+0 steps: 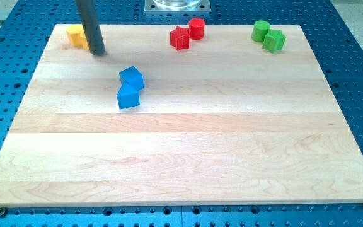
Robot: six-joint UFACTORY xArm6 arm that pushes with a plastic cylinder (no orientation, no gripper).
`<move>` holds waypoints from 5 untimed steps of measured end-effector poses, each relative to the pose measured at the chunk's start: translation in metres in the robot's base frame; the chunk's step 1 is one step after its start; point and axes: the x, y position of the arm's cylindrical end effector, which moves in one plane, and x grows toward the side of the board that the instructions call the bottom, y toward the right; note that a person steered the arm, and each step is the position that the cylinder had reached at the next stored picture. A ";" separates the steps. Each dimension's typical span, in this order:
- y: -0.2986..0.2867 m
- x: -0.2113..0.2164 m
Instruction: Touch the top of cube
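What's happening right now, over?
My tip beside the yellow blocks, upper left. Blue cube down-right of it, untouched. Nothing between.

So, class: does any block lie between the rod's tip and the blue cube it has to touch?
No. My tip rests by the yellow blocks at the view's top left. Only bare board lies between it and the two touching blue blocks; the upper blue block is nearer.

Dark rod comes down from the view's top edge at upper left, leaning slightly to the view's right as it drops. My tip (97,52) sits at its lower end, low & looks to be on the surface. Only the rod shows; rest of arm out of frame.
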 end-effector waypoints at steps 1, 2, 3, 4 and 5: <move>0.001 -0.002; 0.016 0.000; 0.016 0.000; 0.016 0.000; 0.017 0.001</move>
